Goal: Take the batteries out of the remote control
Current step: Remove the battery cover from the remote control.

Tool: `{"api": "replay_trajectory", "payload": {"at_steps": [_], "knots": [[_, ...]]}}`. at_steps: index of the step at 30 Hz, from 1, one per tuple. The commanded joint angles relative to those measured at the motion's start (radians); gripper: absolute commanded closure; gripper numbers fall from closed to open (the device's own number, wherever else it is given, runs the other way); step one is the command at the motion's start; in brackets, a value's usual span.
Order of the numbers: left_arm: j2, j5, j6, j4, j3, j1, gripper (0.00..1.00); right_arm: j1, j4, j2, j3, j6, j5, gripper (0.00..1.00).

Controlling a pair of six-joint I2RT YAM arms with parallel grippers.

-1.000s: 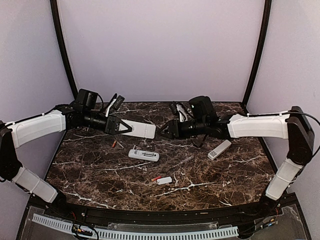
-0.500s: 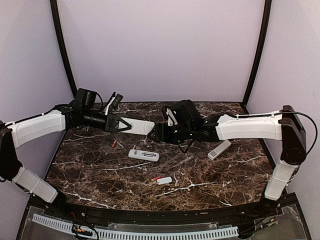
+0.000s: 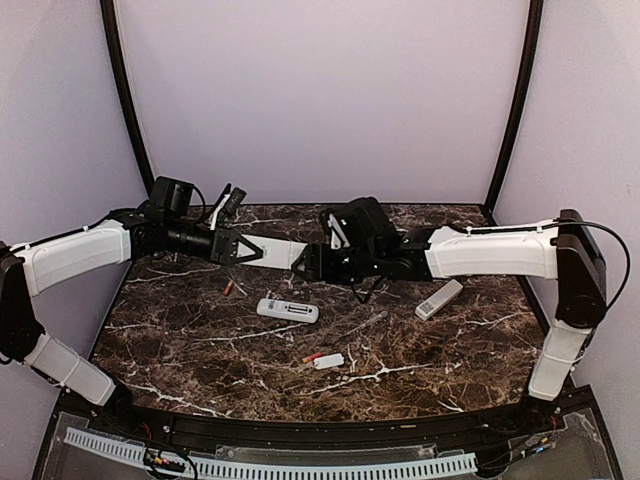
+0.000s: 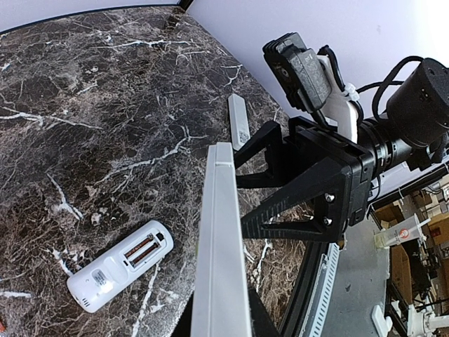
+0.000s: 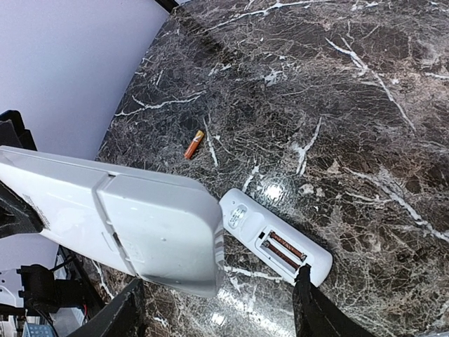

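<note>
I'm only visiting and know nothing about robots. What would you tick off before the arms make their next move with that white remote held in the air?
1. Hold of the left gripper on the held remote: ok, clamped.
2. Jaws of the right gripper apart at its free end: ok.
3. Is the battery cover off the held remote: not ok, looks closed.
4. What the held remote contains: cannot tell.
5. Is the lying remote emptied: not ok, two batteries sit inside.

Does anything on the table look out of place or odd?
Yes. The small remote lies with its back cover off, two batteries still inside; one loose battery lies apart on the table.
</note>
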Motion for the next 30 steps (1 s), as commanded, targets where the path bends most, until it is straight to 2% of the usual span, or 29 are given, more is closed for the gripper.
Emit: {"api": "replay_trajectory", "payload": {"at_steps": [1, 30], "knots": [[-0.039, 0.026, -0.005, 0.025, -0.008, 0.006, 1.0, 0.01, 0.016, 0.032, 0.041, -0.01, 0.013, 0.32], [-0.034, 0.03, -0.007, 0.029, -0.009, 0.006, 1.0, 0.019, -0.043, 0.071, 0.106, -0.033, 0.098, 0.35]]}}
